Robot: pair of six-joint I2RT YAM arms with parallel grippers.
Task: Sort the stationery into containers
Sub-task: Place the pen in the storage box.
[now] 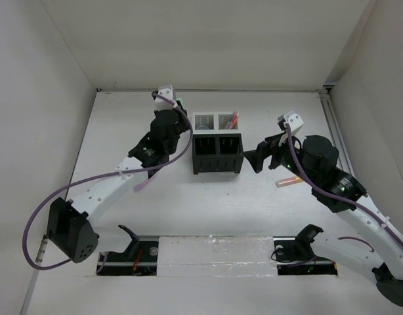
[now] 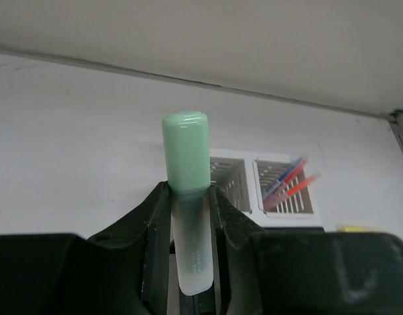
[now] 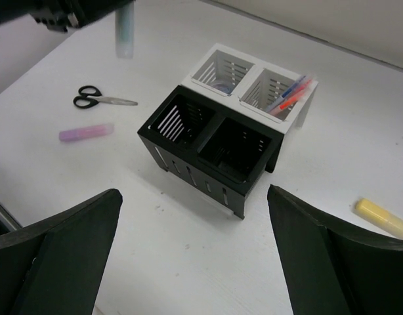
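Above the white table (image 1: 188, 203), the left gripper (image 2: 188, 200) clamps a green marker (image 2: 186, 147) upright, probably to drop it into the bins (image 3: 188, 172); the right gripper (image 3: 193, 220) hangs open.

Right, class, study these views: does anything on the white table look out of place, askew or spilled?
Nothing is spilled or damaged. Four items lie loose outside the black and white bins: a stubby lilac-pink marker, black-handled scissors, a yellow marker and an orange marker. The left gripper grips a green-capped marker.
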